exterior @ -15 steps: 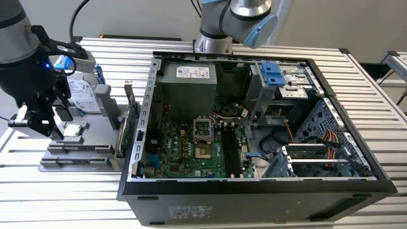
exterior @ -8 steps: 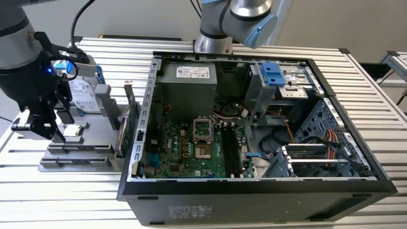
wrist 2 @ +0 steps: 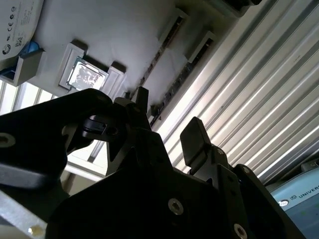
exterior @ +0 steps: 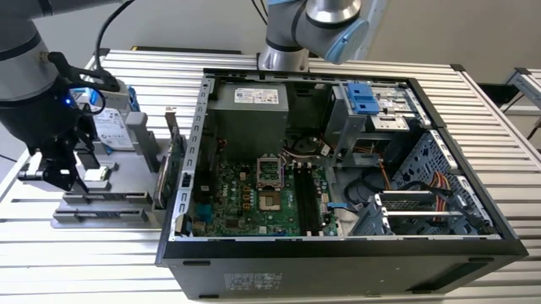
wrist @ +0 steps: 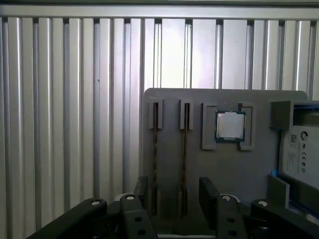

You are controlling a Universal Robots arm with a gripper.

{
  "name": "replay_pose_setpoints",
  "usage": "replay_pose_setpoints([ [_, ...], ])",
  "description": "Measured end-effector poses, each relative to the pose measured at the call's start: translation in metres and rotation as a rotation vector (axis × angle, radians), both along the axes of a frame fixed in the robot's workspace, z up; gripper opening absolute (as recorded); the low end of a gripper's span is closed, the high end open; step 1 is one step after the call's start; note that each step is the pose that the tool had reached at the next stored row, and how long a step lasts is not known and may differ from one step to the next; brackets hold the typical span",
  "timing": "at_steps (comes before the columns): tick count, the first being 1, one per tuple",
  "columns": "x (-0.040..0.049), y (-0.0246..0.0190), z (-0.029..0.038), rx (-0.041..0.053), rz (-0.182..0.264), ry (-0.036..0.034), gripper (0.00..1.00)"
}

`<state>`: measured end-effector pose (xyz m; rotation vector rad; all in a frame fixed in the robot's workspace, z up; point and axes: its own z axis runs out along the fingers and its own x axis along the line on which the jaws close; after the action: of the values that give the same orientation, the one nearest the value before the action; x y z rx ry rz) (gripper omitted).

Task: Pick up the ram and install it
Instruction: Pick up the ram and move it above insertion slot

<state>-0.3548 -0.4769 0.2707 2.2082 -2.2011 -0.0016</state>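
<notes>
First wrist view shows 2 ram sticks (wrist: 155, 149) (wrist: 185, 149); exterior view, the computer case (exterior: 338, 252)

Bright, even light — glare streaks the metal slats (wrist 2: 249, 104); computer case (exterior: 338, 266) shadowed inside.

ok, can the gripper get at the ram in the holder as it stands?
Probably yes. The gripper hangs open over the gray holder, and nothing covers the ram sticks standing on edge in their slots. The two sit close together, so centring on one looks tight.
</notes>
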Motion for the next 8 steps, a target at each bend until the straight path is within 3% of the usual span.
replay_pose_setpoints([
  [8,0.0,-0.0056,-0.0073,0.0064,0.0,0.0,1.0],
])
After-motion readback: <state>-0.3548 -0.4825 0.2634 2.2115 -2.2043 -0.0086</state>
